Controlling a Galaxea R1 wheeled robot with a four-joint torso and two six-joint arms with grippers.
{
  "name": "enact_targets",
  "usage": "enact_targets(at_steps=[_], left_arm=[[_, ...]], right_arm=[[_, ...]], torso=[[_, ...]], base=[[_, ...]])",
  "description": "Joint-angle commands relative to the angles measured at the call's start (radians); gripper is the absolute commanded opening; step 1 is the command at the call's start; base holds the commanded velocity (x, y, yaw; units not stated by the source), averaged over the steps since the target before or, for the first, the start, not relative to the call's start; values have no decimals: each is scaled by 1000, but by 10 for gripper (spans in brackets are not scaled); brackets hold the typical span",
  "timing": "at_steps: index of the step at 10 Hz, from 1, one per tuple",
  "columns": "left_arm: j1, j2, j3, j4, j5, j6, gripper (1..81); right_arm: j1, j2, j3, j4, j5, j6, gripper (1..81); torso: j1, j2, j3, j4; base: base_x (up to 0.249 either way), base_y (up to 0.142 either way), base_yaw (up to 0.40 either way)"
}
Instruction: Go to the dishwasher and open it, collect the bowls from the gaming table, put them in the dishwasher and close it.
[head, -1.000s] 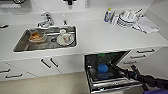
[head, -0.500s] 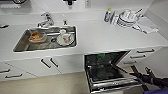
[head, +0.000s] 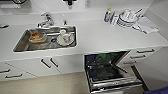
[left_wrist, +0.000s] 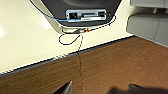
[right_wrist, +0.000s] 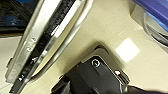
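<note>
An office kitchenette: a white countertop (head: 100, 37) runs wall to wall, with a stainless sink (head: 21, 43) and tap (head: 46, 21) at ten o'clock holding used dishes. Stacked plates (head: 127, 18) and a soap bottle (head: 108, 15) sit at one o'clock. White cabinet doors (head: 50, 65) flank an open dishwasher (head: 112, 80) at five o'clock.
</note>
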Motion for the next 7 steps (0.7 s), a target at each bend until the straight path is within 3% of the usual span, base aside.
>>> enact_targets(at_steps=[1,2,3,7], left_arm=[[51,32,-83,-70,91,-2,811],[51,33,-88,-70,91,-2,811],[51,33,-88,-73,91,-2,811],[51,29,-88,-75,90,-3,811]], right_arm=[[-231,-40,23,-21,-7,-7,811],[-278,-10,9,-35,-1,-7,811],[-316,30,-9,-39,7,-9,811],[-419,183,-102,-39,45,-4,811]], torso=[[0,0,0,0],[0,0,0,0],[64,-100,0,0],[99,-159,1,0]], base=[[0,0,0],[0,0,0],[0,0,0],[0,0,0]])
